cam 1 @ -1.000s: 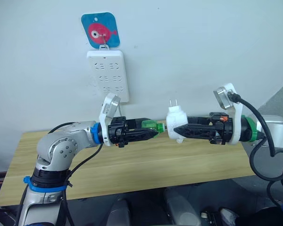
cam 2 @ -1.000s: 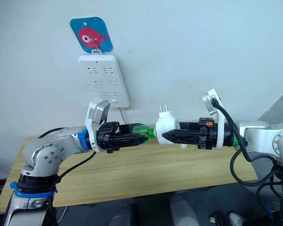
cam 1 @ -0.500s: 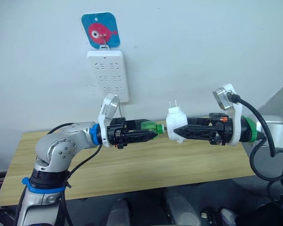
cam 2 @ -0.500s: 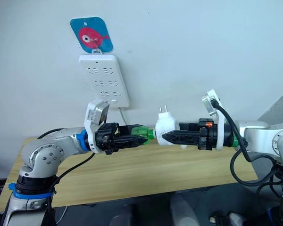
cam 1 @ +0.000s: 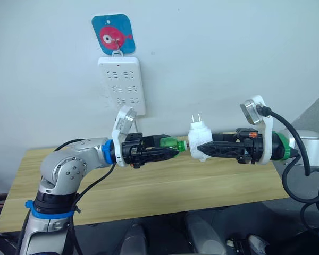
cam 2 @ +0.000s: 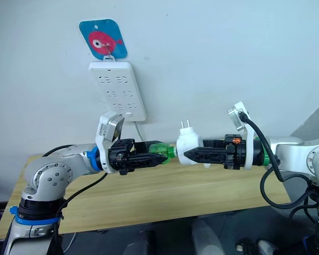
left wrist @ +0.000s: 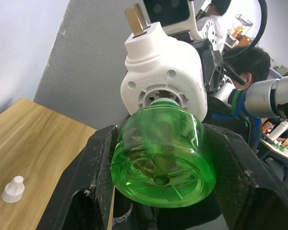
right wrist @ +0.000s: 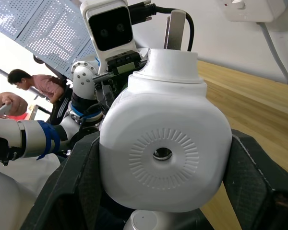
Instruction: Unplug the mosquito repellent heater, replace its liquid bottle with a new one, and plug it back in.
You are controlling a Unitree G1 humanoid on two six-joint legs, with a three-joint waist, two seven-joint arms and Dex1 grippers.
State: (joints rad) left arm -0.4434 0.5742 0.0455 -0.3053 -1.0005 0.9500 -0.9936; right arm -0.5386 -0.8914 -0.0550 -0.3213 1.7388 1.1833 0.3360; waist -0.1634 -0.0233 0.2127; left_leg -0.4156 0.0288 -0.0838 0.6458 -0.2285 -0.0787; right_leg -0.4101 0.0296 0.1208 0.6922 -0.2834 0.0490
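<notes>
Mid-frame: heater (cam 1: 199, 139) pinched in right gripper (cam 1: 204, 149), bottle (cam 1: 174, 143) in left gripper (cam 1: 171, 150); keep coaxial while threading.

left gripper (left wrist: 158, 158) clamps green bottle (left wrist: 161, 151), neck just short of white heater (left wrist: 163, 76); small cap (left wrist: 13, 189) on table (left wrist: 33, 143).

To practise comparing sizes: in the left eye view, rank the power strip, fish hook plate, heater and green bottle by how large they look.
1. power strip
2. fish hook plate
3. heater, nearer the camera than the wall items, so this rank is unsure
4. green bottle, partly hidden by the left gripper
</notes>
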